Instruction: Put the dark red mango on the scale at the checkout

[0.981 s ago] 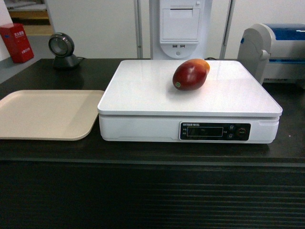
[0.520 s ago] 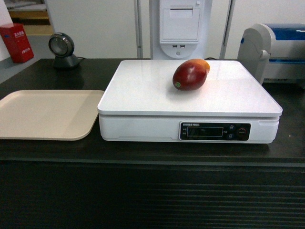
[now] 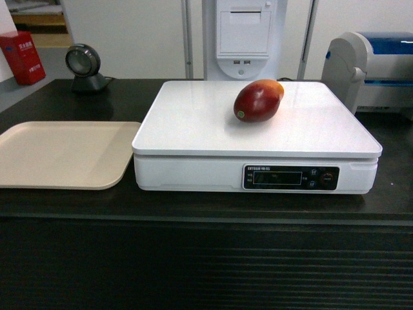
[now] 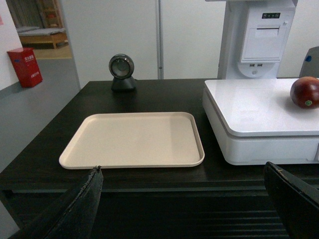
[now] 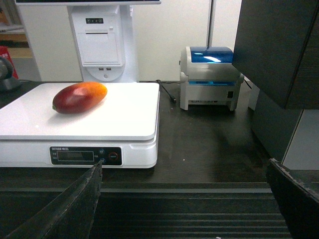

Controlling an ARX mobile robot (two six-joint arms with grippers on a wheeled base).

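The dark red mango (image 3: 258, 101) lies on its side on the white platform of the scale (image 3: 193, 129), toward the back middle, with its yellow-orange end pointing away. It also shows as the mango (image 5: 79, 97) on the scale (image 5: 124, 114) in the right wrist view, and as the mango (image 4: 305, 92) on the scale (image 4: 249, 107) in the left wrist view. The scale stands on the black checkout (image 3: 206, 258). Both grippers hang back in front of the counter's ribbed panel: the left gripper (image 4: 182, 172) is open and empty, the right gripper (image 5: 185, 167) is open and empty. Neither shows in the head view.
A beige tray (image 3: 64, 155) lies left of the scale. A round scanner (image 3: 84, 64) stands at the back left, a white receipt printer column (image 3: 244, 39) behind the scale, a blue-topped printer (image 3: 374, 68) at the back right. A dark cabinet (image 5: 279, 50) rises on the right.
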